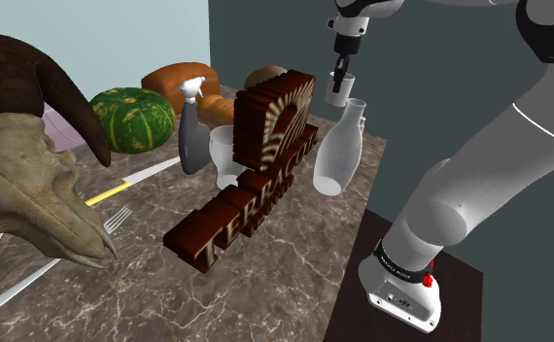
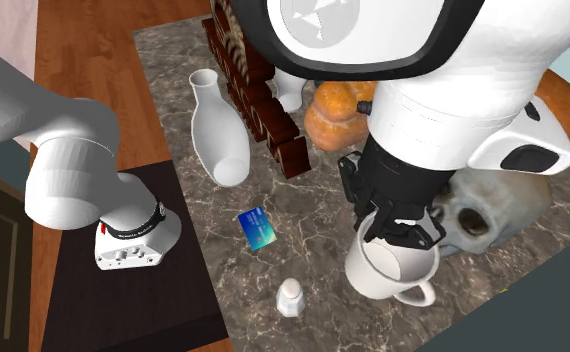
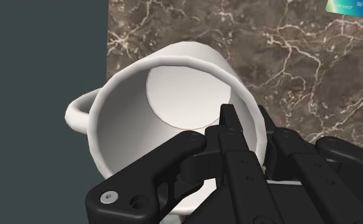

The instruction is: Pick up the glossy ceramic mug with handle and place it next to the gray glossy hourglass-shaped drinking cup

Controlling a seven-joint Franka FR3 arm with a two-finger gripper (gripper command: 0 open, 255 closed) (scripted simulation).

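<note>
- Above the marble table's [image 3: 288,57] edge, the white mug [image 3: 167,95] hangs tilted, its handle sticking out sideways.
- The black gripper [image 3: 245,118] pinches the mug's wall at the rim, one finger inside and the other outside.
- A white vase [image 1: 338,155] stands off to one side of the mug.

one white mug [image 3: 174,89], one white vase [image 1: 338,155], one hourglass cup [image 1: 223,148] and one spray bottle [image 1: 193,134] are counted. one green squash [image 1: 129,119], one horned skull [image 1: 22,165], one fork [image 1: 118,218], one blue card [image 2: 257,227] and one small shaker [image 2: 291,297] are seen.
</note>
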